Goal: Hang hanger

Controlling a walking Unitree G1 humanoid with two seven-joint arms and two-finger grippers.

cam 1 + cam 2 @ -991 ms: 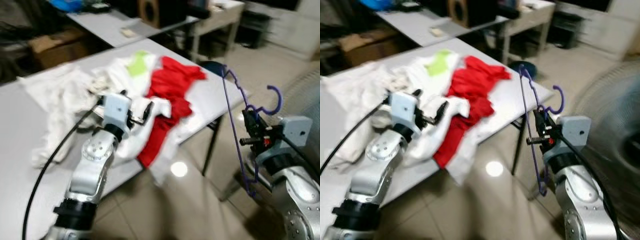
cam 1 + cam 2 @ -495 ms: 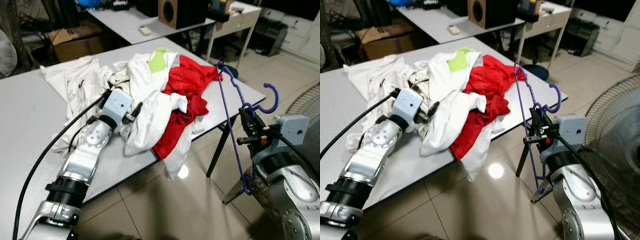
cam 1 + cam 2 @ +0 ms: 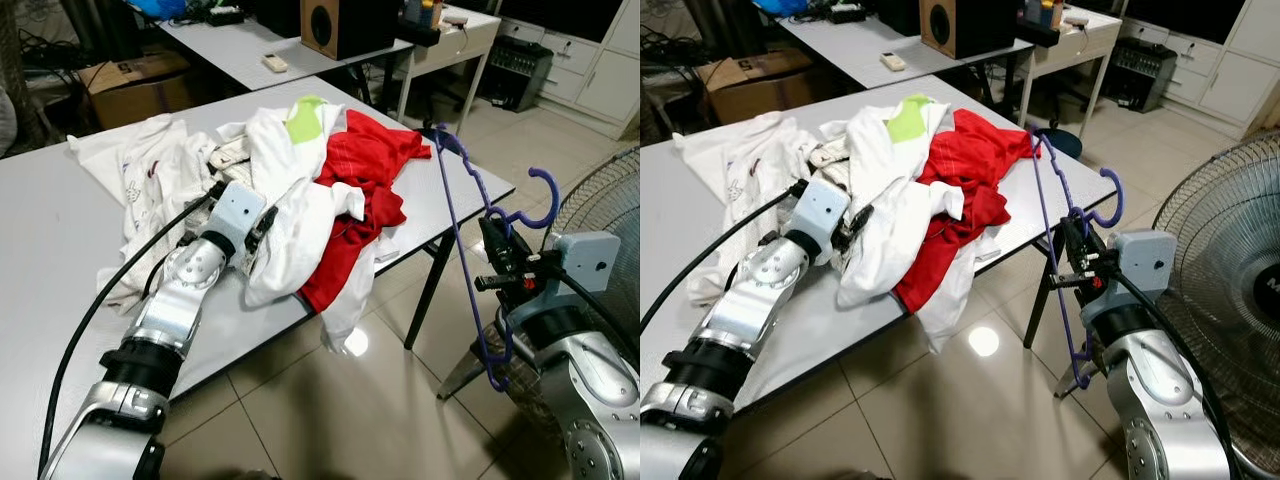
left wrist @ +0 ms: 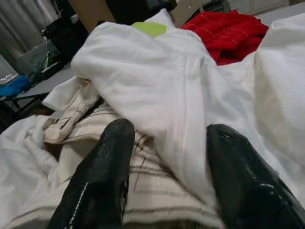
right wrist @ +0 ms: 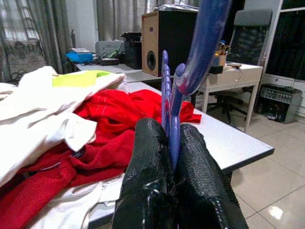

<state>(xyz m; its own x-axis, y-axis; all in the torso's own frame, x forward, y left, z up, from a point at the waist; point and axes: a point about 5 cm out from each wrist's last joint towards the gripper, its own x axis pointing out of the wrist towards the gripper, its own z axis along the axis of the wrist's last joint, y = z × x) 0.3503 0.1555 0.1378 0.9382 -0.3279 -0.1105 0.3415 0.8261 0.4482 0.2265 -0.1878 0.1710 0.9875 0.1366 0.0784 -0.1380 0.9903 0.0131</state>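
Still, the right pincer [image 3: 1072, 257] grips the purple hanger [image 3: 1050, 215] beside the table [image 3: 1060, 185].

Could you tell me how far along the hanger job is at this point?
Done: the right gripper is shut on the purple hanger, held upright off the table's corner. In hand: the left gripper, open, is pushed into the pile at a white garment beside the red one. Left: nothing is on the hanger yet, and it is not hung.
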